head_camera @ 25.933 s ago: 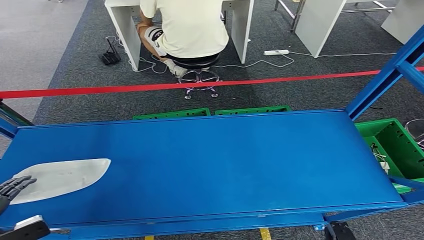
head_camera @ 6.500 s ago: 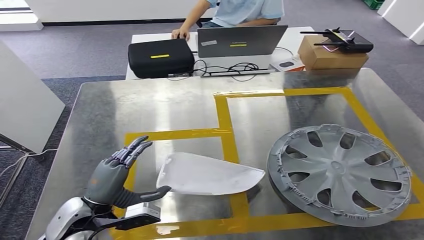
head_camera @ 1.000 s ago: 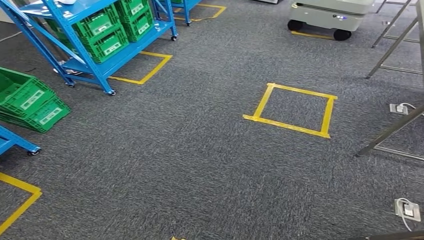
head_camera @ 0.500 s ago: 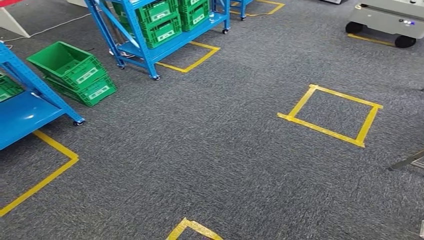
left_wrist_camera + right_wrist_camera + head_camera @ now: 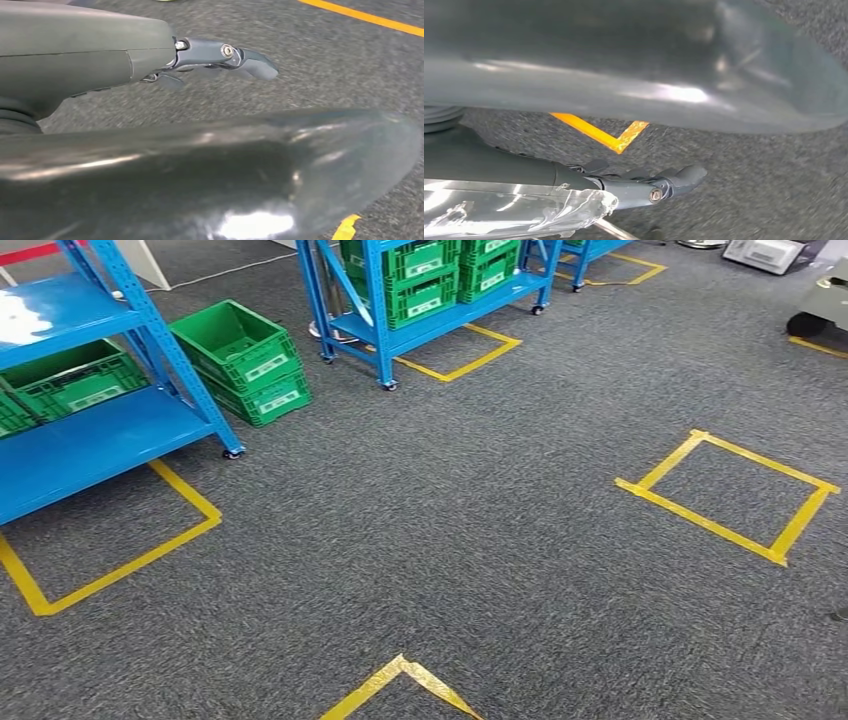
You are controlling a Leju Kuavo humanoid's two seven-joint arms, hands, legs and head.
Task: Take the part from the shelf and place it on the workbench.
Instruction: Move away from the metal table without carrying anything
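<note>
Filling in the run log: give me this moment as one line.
phase: walking over carpet | left hand: holds nothing | right hand: holds nothing | blue shelf: ahead left | green crates: on floor beside it

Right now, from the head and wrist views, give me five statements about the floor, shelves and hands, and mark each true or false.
1. Green crates sit on the carpet beside a blue shelf. True.
2. A closed square of yellow tape lies on the carpet at right. True.
3. The left hand grips a part. False: it holds nothing, and its fingers hang above the carpet.
4. The carpet is red. False: it is dark grey.
5. The right hand hangs over carpet near a yellow tape corner. True.
</note>
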